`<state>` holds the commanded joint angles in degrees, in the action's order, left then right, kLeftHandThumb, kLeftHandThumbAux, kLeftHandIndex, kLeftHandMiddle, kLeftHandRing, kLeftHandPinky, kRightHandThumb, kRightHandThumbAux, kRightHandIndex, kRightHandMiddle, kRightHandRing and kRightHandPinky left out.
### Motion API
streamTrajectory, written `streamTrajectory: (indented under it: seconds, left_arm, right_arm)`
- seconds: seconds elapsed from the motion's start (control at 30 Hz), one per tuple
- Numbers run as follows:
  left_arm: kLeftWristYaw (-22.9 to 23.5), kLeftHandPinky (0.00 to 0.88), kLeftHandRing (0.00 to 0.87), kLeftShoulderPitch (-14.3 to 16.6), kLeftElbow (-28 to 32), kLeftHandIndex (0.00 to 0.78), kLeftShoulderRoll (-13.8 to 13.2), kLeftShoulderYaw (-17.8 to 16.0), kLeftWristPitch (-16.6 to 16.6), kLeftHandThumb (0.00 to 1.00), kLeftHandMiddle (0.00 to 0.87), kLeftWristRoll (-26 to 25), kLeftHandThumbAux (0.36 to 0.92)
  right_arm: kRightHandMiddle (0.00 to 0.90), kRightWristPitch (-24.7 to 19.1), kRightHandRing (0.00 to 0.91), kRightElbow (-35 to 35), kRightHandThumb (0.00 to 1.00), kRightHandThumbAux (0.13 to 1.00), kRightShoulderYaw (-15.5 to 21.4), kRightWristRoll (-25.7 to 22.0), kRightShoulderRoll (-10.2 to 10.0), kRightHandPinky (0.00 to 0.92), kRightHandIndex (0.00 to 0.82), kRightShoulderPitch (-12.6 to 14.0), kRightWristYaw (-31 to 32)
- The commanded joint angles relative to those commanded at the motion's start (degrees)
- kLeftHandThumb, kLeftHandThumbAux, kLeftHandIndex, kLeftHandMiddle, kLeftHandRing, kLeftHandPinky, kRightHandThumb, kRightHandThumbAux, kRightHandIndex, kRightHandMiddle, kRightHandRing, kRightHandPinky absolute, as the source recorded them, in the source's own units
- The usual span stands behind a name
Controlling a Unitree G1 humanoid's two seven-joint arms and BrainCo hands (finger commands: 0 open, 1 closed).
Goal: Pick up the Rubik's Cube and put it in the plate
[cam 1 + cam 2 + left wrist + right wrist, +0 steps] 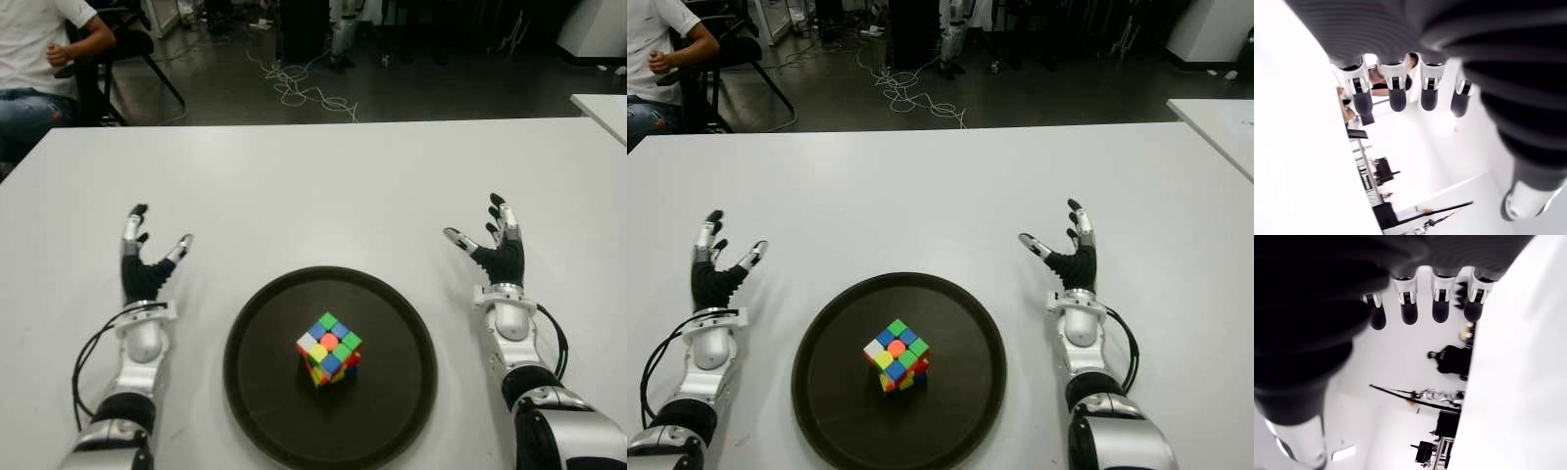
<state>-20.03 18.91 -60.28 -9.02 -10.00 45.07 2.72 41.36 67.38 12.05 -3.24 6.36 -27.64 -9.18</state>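
Observation:
A multicoloured Rubik's Cube [329,348] stands near the middle of a round dark plate [265,392] on the white table, close to the front edge. My left hand [147,257] shows to the left of the plate, fingers spread and holding nothing. To the right of the plate is my right hand [493,242], also spread with nothing in it. Both wrist views show straight fingers [1396,90] and fingers [1409,303] with no object between them.
The white table [323,186] stretches back behind the plate. A person in a white shirt [39,49] sits on a chair at the far left beyond the table. Cables [294,88] lie on the dark floor. Another white table corner [602,108] shows at the right.

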Motion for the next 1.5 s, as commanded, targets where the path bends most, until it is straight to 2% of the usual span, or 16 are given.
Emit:
streamTrajectory:
  seconds: [0.03,0.07,0.1,0.13,0.17,0.2,0.27,0.3,0.33,0.4,0.53,0.63,0.73,1.07,1.3,1.5]
  left_arm:
    - [1.0,0.036,0.002,0.3,-0.1,0.017,0.8,-1.2,0.5,0.0,0.0,-2.1,0.767]
    - [1.6,0.142,0.099,0.5,-0.1,0.1,1.3,-2.1,0.9,0.016,0.087,-3.5,0.8]
    - [2.4,0.181,0.134,0.7,-0.1,0.13,1.8,-2.8,1.1,0.022,0.119,-4.8,0.812]
    - [3.0,0.262,0.214,0.8,-0.1,0.231,2.2,-3.3,1.3,0.256,0.192,-5.7,0.782]
    - [3.6,0.291,0.242,0.9,-0.1,0.267,2.3,-3.6,1.2,0.34,0.219,-6.2,0.772]
    - [4.1,0.366,0.318,0.9,-0.1,0.321,2.5,-3.8,1.2,0.461,0.29,-6.7,0.755]
    - [4.8,0.445,0.399,1.0,-0.1,0.378,2.6,-4.1,1.0,0.589,0.365,-7.2,0.738]
    - [5.0,0.474,0.431,1.1,0.0,0.387,2.5,-4.2,0.8,0.607,0.395,-7.3,0.735]
    - [5.2,0.562,0.521,1.1,0.2,0.402,2.5,-4.3,0.6,0.633,0.486,-7.4,0.73]
    - [5.3,0.639,0.599,1.1,0.7,0.414,2.5,-4.4,0.2,0.657,0.565,-7.3,0.726]
    - [4.3,0.741,0.737,0.7,3.0,0.432,2.3,-4.4,-2.7,0.684,0.723,-6.5,0.717]
    - [2.4,0.78,0.784,0.5,4.3,0.437,1.9,-4.2,-5.8,0.694,0.772,-5.3,0.714]
    - [1.6,0.801,0.807,0.3,5.5,0.44,1.9,-4.2,-7.4,0.699,0.797,-4.7,0.711]
    - [-0.4,0.822,0.835,0.2,8.2,0.443,0.2,-3.9,-14.5,0.708,0.833,-2.4,0.707]
    - [-0.8,0.82,0.835,0.4,8.5,0.443,-0.1,-4.2,-16.9,0.71,0.835,-2.1,0.707]
    - [-1.8,0.82,0.833,0.8,8.4,0.443,-0.3,-4.3,-17.9,0.71,0.838,-1.8,0.707]
  right_arm:
    - [0.045,-0.3,0.031,-0.1,0.0,0.791,0.3,-0.1,-0.2,0.016,0.039,-0.1,-1.1]
    - [0.155,-0.4,0.147,-0.1,0.0,0.794,0.5,-0.1,-0.3,0.146,0.135,-0.2,-1.9]
    - [0.194,-0.6,0.188,-0.2,0.0,0.796,0.6,0.0,-0.3,0.193,0.17,-0.2,-2.7]
    - [0.281,-0.8,0.28,-0.2,0.0,0.805,0.7,0.1,-0.4,0.284,0.249,-0.3,-3.3]
    - [0.312,-1.0,0.313,-0.3,0.0,0.808,0.8,0.0,-0.4,0.316,0.277,-0.4,-3.6]
    - [0.384,-1.1,0.392,-0.3,0.0,0.827,0.9,0.0,-0.5,0.392,0.346,-0.4,-3.8]
    - [0.459,-1.5,0.474,-0.4,0.0,0.847,1.0,-0.1,-0.5,0.472,0.419,-0.5,-3.9]
    - [0.484,-1.9,0.501,-0.4,0.001,0.853,1.1,-0.2,-0.5,0.502,0.436,-0.5,-3.9]
    - [0.546,-2.2,0.565,-0.4,0.016,0.862,1.2,-0.2,-0.5,0.573,0.469,-0.6,-3.8]
    - [0.599,-2.7,0.622,-0.5,0.03,0.87,1.2,-0.1,-0.5,0.636,0.498,-0.7,-3.9]
    - [0.736,-4.8,0.744,-0.6,0.098,0.872,0.3,1.5,0.1,0.747,0.609,-0.9,-5.6]
    - [0.785,-6.3,0.791,-0.8,0.152,0.876,-0.7,2.9,0.8,0.789,0.667,-1.0,-6.8]
    - [0.807,-7.0,0.812,-1.1,0.193,0.879,-1.2,3.5,1.0,0.807,0.695,-0.9,-7.3]
    - [0.825,-10.5,0.828,-2.2,0.271,0.881,-2.5,5.5,2.4,0.817,0.725,-1.0,-8.4]
    - [0.824,-10.4,0.825,-3.0,0.307,0.88,-2.5,5.4,2.5,0.812,0.725,-0.9,-8.5]
    - [0.827,-9.0,0.829,-3.2,0.268,0.88,-2.1,4.9,2.2,0.816,0.727,-0.8,-8.2]
